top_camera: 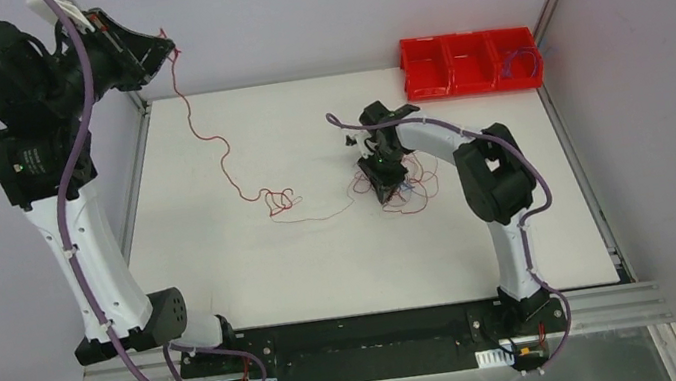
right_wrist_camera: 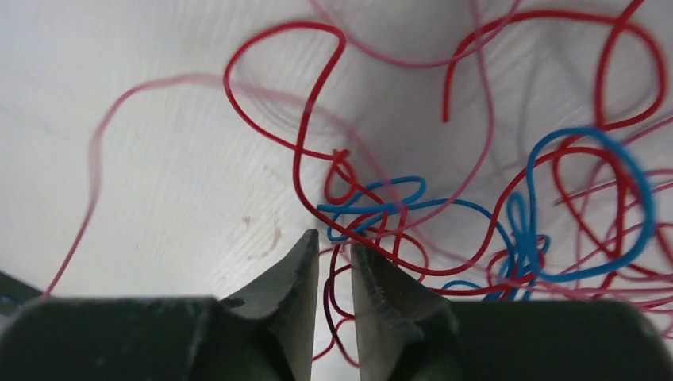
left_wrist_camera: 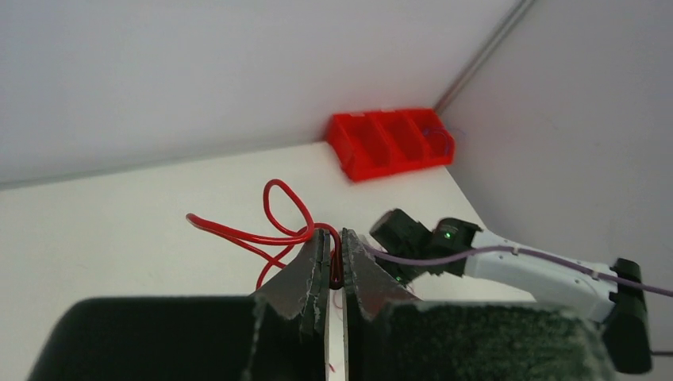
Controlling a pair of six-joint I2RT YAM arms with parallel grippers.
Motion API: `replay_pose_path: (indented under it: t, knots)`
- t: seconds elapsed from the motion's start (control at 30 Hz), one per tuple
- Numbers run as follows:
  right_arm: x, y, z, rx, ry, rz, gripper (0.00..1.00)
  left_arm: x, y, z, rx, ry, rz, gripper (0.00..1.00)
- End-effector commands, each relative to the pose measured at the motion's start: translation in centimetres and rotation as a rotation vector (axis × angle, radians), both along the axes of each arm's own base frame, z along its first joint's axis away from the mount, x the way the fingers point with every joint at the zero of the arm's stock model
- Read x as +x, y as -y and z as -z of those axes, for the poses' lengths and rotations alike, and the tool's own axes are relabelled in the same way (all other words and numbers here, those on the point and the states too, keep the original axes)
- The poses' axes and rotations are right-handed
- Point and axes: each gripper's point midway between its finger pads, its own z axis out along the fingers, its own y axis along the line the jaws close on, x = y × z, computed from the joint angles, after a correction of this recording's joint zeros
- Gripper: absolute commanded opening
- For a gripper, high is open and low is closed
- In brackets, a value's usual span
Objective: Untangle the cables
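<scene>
My left gripper [top_camera: 163, 45] [left_wrist_camera: 336, 234] is raised high at the back left and is shut on a loop of one red cable [left_wrist_camera: 278, 230]. That cable [top_camera: 204, 130] hangs from it down to the table and ends in a small knot [top_camera: 280, 201]. The tangle of cables [top_camera: 407, 190] [right_wrist_camera: 476, 222], red with some blue strands [right_wrist_camera: 587, 159], lies mid-table. My right gripper [top_camera: 384, 184] [right_wrist_camera: 333, 238] points down into the tangle's left side. Its jaws stand a narrow gap apart, with red strands running loose between them.
A red bin [top_camera: 468, 62] [left_wrist_camera: 389, 141] with three compartments stands at the back right corner; a purplish wire [top_camera: 521, 57] lies in its right compartment. Walls close the table at the back and right. The right arm [left_wrist_camera: 540, 270] shows in the left wrist view.
</scene>
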Motion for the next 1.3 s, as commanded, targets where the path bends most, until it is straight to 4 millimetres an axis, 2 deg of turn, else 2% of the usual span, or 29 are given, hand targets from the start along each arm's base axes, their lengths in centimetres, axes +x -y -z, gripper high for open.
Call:
replay_pose_path:
  t: [0.0,0.1,0.17,0.3,0.5,0.67,0.73,0.83,0.93,1.03,1.27]
  knots:
    - [-3.8,0.0,-5.2,0.129,-0.042,-0.115,0.36,-2.1,3.4,1.0,-0.088,-0.057,0.236,0.0]
    - [-4.5,-1.9,-9.5,0.283,0.043,-0.221,0.64,-2.4,3.9,1.6,-0.097,-0.065,0.277,0.0]
    - [-4.4,-2.7,-11.4,0.329,0.145,-0.316,0.73,-2.3,4.0,1.5,-0.105,-0.063,0.282,0.0]
    - [-3.2,-5.0,-14.3,0.421,0.36,-0.437,0.83,-2.1,4.1,1.2,-0.127,-0.067,0.285,0.0]
    - [-0.7,-9.8,-16.6,0.543,0.597,-0.483,0.84,-1.2,3.9,1.5,-0.142,-0.075,0.277,0.0]
    - [1.3,-14.4,-16.1,0.587,0.672,-0.448,0.87,-0.4,3.8,0.9,-0.168,-0.063,0.27,0.0]
    - [1.4,-16.3,-15.9,0.661,0.642,-0.321,0.89,0.0,3.6,0.5,-0.173,-0.052,0.26,0.0]
    - [-1.0,-19.2,-15.5,0.784,0.514,-0.213,0.99,0.5,3.2,0.1,-0.168,-0.032,0.227,0.0]
    - [-3.7,-21.8,-14.8,0.846,0.49,-0.187,0.99,0.7,3.1,-0.2,-0.176,-0.027,0.216,0.0]
    - [-3.9,-23.3,-14.6,0.878,0.516,-0.171,0.99,0.6,3.2,-0.3,-0.187,-0.031,0.223,0.0]
    - [-3.0,-25.4,-13.4,0.882,0.571,-0.312,0.99,-0.9,3.7,-1.5,-0.181,0.015,0.251,0.0]
